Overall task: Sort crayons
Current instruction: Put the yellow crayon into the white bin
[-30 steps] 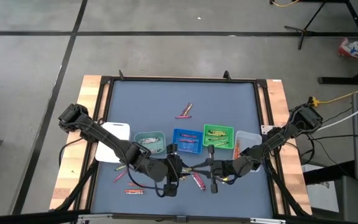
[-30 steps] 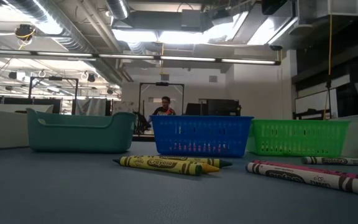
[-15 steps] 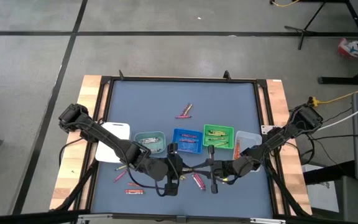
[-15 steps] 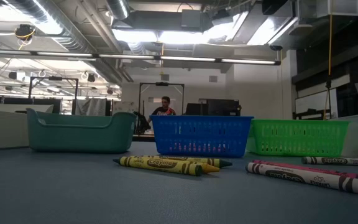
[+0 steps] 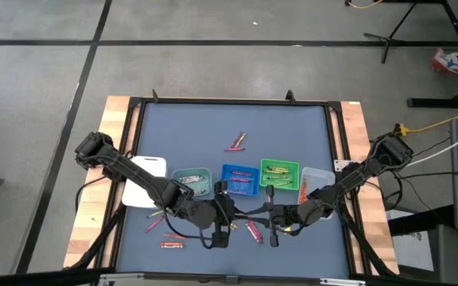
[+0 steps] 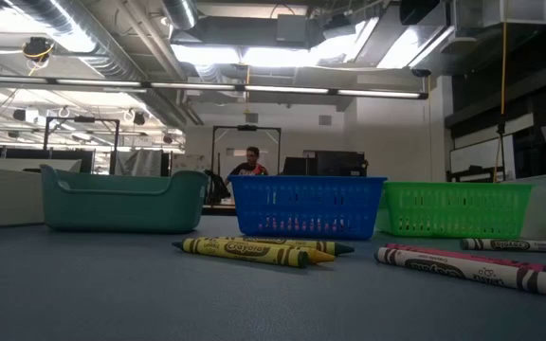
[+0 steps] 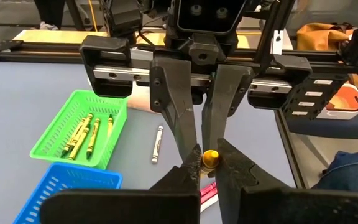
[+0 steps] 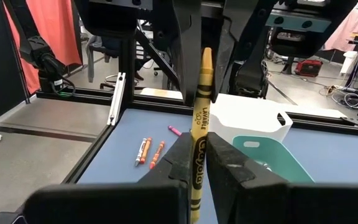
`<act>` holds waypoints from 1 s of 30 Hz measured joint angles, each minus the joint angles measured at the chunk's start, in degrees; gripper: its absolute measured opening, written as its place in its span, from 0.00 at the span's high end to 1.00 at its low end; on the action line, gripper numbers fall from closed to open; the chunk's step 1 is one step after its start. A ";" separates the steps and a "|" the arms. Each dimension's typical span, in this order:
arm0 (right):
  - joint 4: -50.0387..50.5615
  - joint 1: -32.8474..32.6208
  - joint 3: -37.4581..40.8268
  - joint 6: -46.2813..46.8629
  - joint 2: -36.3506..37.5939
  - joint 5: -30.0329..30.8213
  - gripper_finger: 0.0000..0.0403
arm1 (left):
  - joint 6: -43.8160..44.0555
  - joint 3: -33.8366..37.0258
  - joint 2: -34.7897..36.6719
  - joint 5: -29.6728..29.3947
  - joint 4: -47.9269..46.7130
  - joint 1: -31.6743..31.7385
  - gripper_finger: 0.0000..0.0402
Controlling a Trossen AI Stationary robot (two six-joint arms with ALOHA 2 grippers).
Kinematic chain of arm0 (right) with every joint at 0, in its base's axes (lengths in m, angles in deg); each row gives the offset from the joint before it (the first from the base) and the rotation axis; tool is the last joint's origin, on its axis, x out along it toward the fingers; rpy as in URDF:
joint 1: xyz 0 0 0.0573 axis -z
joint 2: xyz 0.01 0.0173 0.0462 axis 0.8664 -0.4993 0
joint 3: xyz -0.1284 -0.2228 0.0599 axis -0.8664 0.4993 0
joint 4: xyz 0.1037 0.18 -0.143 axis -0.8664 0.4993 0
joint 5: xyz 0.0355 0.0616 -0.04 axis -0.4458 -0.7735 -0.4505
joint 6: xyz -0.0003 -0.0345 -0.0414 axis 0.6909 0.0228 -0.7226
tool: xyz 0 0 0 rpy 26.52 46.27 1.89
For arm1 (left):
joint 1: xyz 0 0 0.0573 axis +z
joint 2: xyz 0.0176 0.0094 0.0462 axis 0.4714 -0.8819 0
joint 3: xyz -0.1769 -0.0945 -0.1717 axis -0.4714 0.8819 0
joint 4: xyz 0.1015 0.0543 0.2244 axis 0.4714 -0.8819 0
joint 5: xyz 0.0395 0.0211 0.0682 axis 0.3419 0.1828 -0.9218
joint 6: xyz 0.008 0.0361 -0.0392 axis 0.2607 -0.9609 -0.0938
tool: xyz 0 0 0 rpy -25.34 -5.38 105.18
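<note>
Right gripper (image 8: pixel 197 165) pinches a yellow crayon (image 8: pixel 200 127) — upright; left gripper (image 8: pixel 205 56) opposite.

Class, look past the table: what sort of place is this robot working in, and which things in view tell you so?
Most likely a robotics lab or workshop. Bare ceiling ducts and strip lights run overhead, a concrete floor surrounds the framed table, and a person sits at monitors in the background.

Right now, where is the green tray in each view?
High view: green tray, mid-row, right of centre.
Low view: green tray, right side.
Left wrist view: green tray, left side.
Right wrist view: not in it.
Shared landmark: the blue tray beside it, except right wrist.
</note>
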 joint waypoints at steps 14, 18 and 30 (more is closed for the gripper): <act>6.38 0.02 0.00 4.08 0.02 -2.39 0.63 | 2.64 0.00 1.33 1.95 -5.19 -0.02 0.98; 10.32 0.02 0.00 4.09 0.03 -2.36 0.61 | 8.90 0.00 4.97 4.48 -14.13 -0.24 0.98; 19.04 0.00 0.00 7.64 0.04 -1.38 0.61 | 35.01 -0.02 15.18 11.83 -57.64 -1.22 0.98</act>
